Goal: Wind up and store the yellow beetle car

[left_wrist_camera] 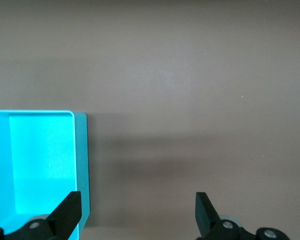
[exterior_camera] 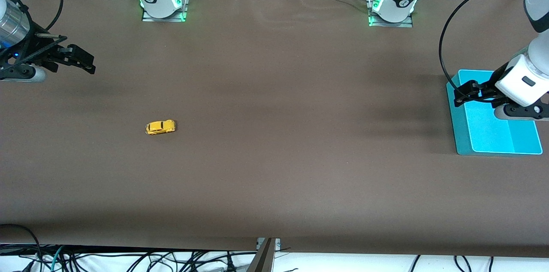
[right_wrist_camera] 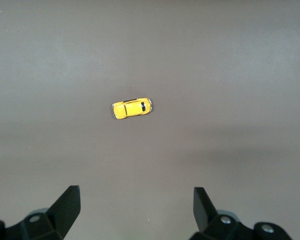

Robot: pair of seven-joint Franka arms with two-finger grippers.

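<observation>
- The yellow beetle car is sitting on its wheels on the bare brown table, toward the right arm's end and nearer the front camera than either gripper; nothing is touching it.
- The right gripper is hanging over the table edge at its own end, well apart from the car, with its fingers spread wide and holding nothing.
- The left gripper is moving over the rim of the blue tray at the left arm's end, fingers likewise spread and empty.
- The task is looking barely begun: the car is neither wound nor stored, and the step in hand seems to be the approach to the car.
- The next move is probably calling for the right gripper to come down over the car and pinch its narrow body squarely; the toy is small and may roll or slip away.
- The tray is likely serving as the storage spot, well apart from the car.
- The right wrist view is showing the car from above, dark windows included, ahead of the spread fingers; the tray is missing there.
- The left wrist view is showing the tray's corner under one finger, but no car.
</observation>
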